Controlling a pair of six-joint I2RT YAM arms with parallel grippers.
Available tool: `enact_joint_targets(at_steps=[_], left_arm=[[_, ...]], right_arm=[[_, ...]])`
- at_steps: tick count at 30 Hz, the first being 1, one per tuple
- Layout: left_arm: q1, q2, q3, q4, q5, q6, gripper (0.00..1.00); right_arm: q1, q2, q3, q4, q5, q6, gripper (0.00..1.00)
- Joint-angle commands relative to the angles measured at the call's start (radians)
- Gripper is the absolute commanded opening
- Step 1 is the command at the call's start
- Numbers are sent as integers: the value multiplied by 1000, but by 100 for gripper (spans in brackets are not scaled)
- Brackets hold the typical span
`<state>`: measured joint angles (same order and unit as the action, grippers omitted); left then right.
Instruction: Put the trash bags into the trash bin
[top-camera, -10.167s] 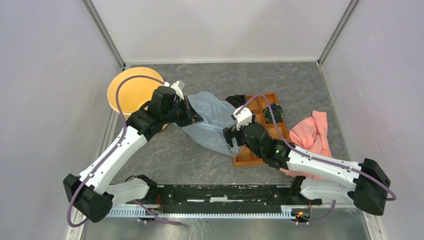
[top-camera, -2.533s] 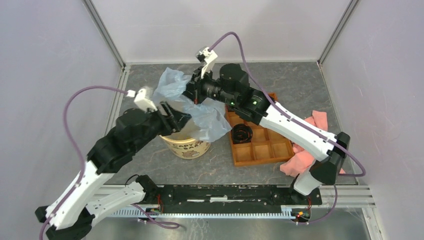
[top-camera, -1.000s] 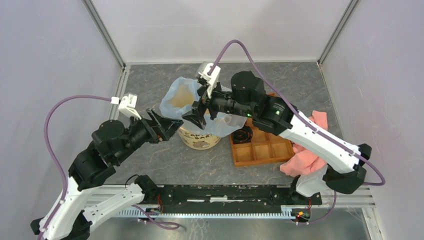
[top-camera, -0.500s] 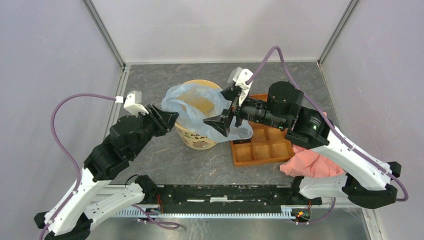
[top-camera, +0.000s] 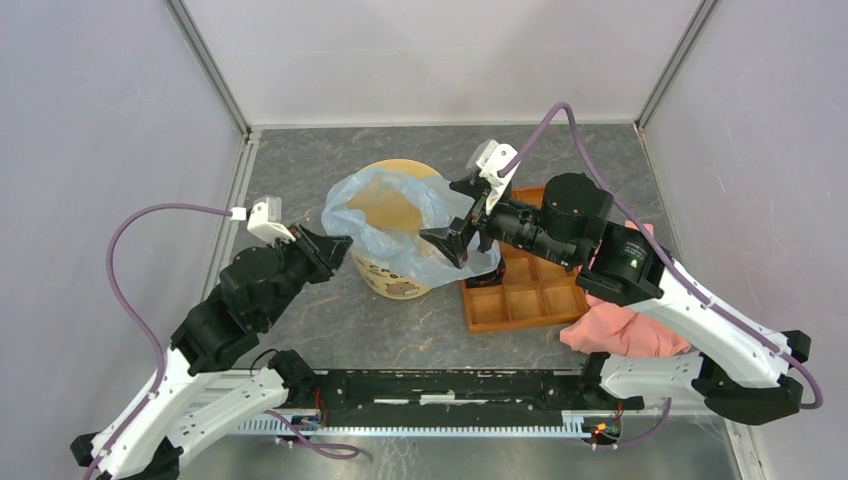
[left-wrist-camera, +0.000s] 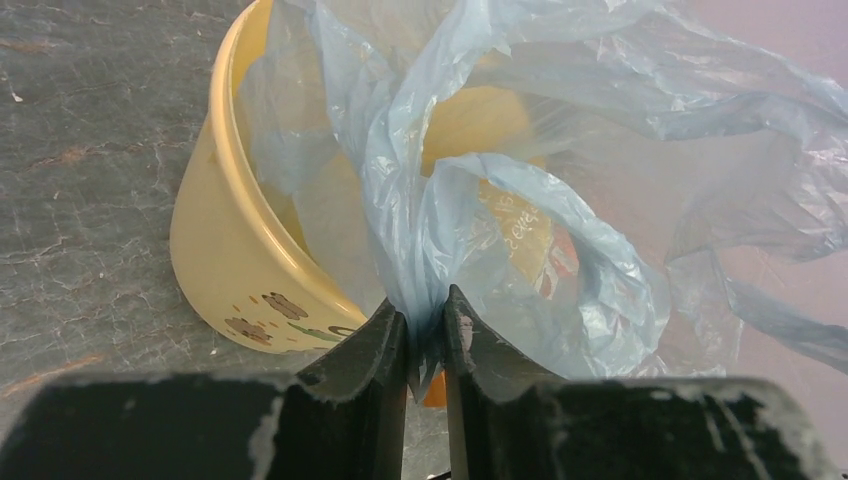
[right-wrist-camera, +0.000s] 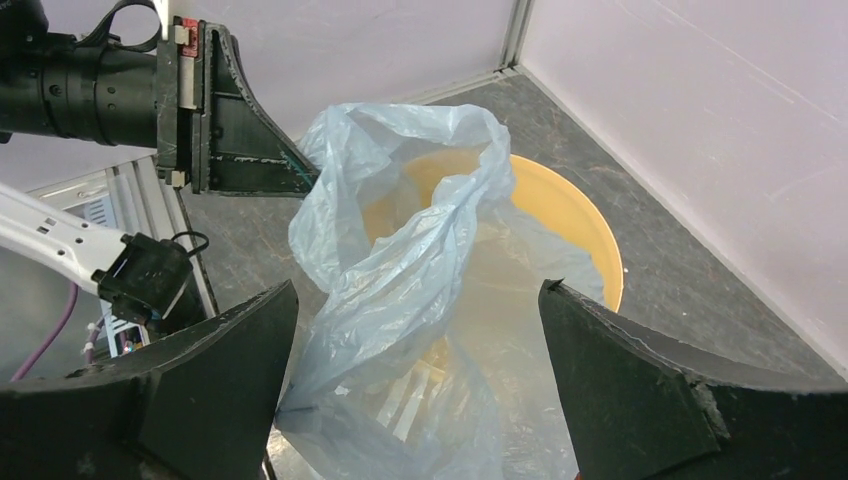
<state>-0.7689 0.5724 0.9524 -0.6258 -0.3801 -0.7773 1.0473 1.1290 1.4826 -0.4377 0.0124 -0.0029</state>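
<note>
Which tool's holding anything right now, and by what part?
Left tool pinches the trash bag by a bunched fold beside a loop handle. Right tool is open, gripping nothing.

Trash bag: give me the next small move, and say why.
Probably pull the pinched fold outward and down over the near rim of the bin. The left jaws are closed on a fold of the bag just outside that rim, while the bag sits bunched over the opening and the right jaws stand wide open.
</note>
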Motion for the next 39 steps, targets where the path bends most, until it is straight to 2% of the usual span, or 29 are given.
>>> enact_joint_targets(at_steps=[1,4,7,16,19,23,28,32,39], left_arm=[[2,-25,6,0,-16,-14,24],[2,-44,9,-5,-19,-22,23],[2,-50,14,-12,-20,-21,23],[2,-51,18,-33,-24,-19,23],[2,-62,11,-42,-27,-22,23],[2,-79,10,-56,-37,-25,23],[2,-102,11,-90,-41,-37,25],[1,-127,43,-155,-21,-54,36],[2,-136,165,-311,41,-59,62]], right_arm=[[3,-9,13,70,-10,-73,98],[6,-11,-36,77,18,-162,98],[7,16,-24,63,100,-172,95],[7,98,30,123,124,-53,43],[-1,145,68,134,116,0,31],[-27,210,107,177,23,104,20],[-115,305,122,256,-129,233,12],[-162,367,137,302,-224,307,9],[-220,409,100,428,-292,429,8]])
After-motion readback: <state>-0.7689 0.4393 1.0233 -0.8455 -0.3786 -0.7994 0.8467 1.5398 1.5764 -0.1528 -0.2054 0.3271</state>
